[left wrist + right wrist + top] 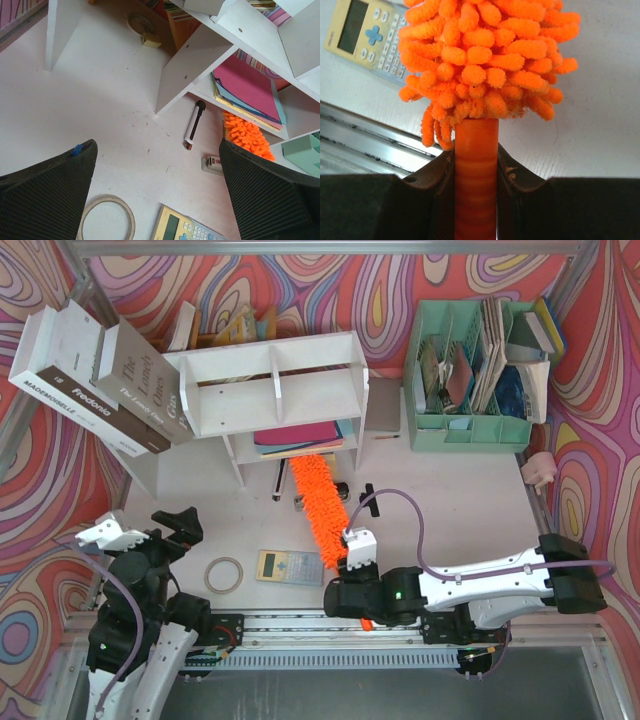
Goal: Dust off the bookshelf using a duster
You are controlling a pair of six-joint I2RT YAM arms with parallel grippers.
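My right pincer [476,165] is pinching the duster [485,65] by its handle, just under the fluffy head. Close on that pincer's left lies a calculator [362,35]. Its edge is hidden behind the fluff, so I cannot tell whether they touch. Farther left is a tape ring [208,575]. My left pincer [157,190] hangs over the table [100,110], fingers spread wide, gripping nothing. Ahead of it a pen [194,122] and a small clip-like thing [212,162] lie between it and the shelf [270,385].

The duster runs straight ahead of my right pincer. Its tip is at the front of the shelf's lower tier, where coloured sheets [300,435] are stacked. Books [100,380] lean at the shelf's left end, and a green organiser [470,430] stands apart to its right.

The duster's head is bright orange with thick noodle-like tufts, and its handle is slim, ribbed and orange. The shelf is white, with two tiers and upright dividers.
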